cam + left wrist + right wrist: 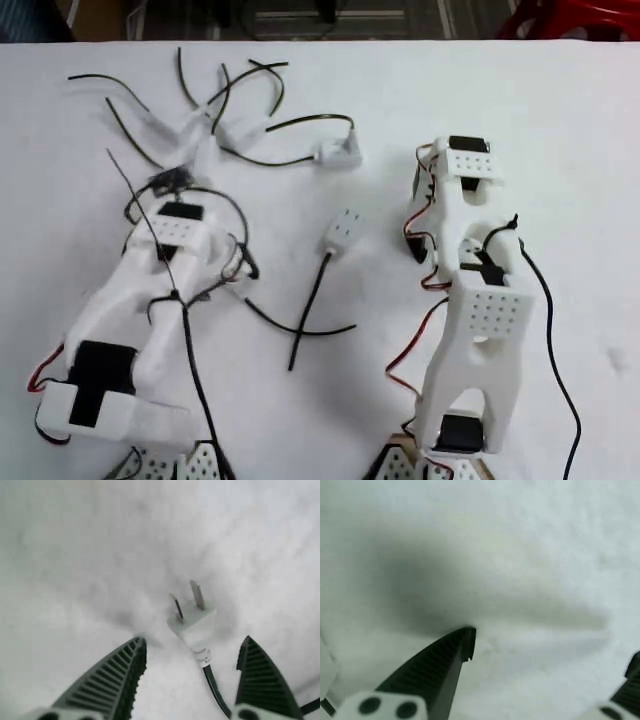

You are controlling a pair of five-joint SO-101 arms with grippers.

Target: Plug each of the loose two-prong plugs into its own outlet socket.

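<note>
- Left wrist view: left gripper [192, 642] spread, white plug [192, 622] between its fingers [117, 680].
- Right gripper [552, 645] spread over table [520, 540].
- High view: outlet socket [345, 230] central, cords [215, 115] tangled.

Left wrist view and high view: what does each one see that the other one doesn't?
Left wrist view: a close look at one white plastic two-prong plug, its metal prongs bare, lying between the left arm's dark ribbed jaws, which stand open.

High view: the white left arm and white right arm, a small white square block with holes, likely a socket, another white plug, and a tangle of black cables.

Both: the white tabletop and black cable.
</note>
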